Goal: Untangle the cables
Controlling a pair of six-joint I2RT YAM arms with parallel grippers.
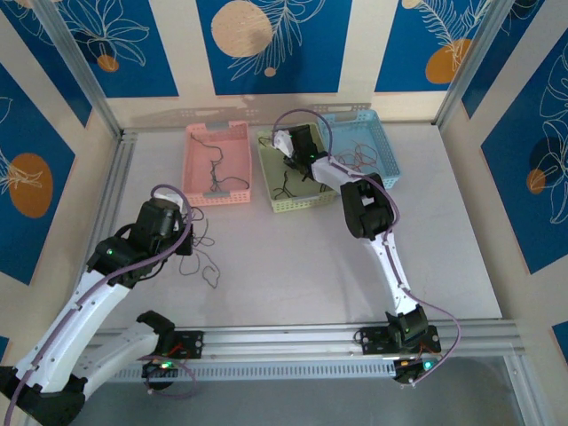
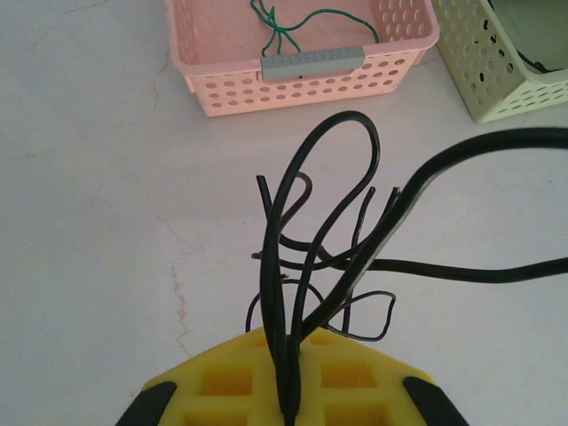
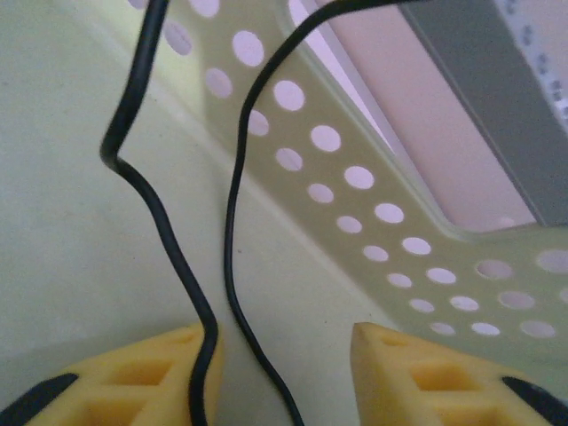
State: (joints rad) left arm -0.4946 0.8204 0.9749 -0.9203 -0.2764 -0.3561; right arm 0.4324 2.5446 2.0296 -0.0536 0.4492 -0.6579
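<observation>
Three perforated plastic baskets sit in a row at the far side of the table [image 1: 293, 266].

- The pink basket [image 1: 222, 201] [image 2: 293, 89] is on the left. It holds a thin green wire [image 2: 306, 22] and a gray bar [image 2: 312, 62] that sits on its near rim. In the top view its contents read only as a thin dark wire.
- The pale green basket [image 1: 297, 206] [image 2: 497, 71] [image 3: 373, 231] is in the middle, just beside the pink one. The basket cables [image 1: 286, 185], a few black ones, lie on its floor.
- The blue basket [image 1: 383, 146] is on the right, against the green one. It holds a small tangle of reddish-brown wires [image 1: 359, 158].

The right gripper [image 1: 295, 160] [image 3: 284, 355] is down inside the green basket, close to its perforated wall. Its yellow fingers are apart. Two black cable strands [image 3: 232, 222] run up between them. One strand lies against the inner face of the finger on the picture's left, and the other hangs free in the gap.

The left gripper [image 1: 188, 238] [image 2: 288, 373] is over the bare table in front of the pink basket. Its yellow pads are pressed together on a black cable bundle [image 2: 311, 231]. The strands loop and fan upward from the seam. More of the tangle trails on the table next to the gripper as the loose cables [image 1: 206, 262].
</observation>
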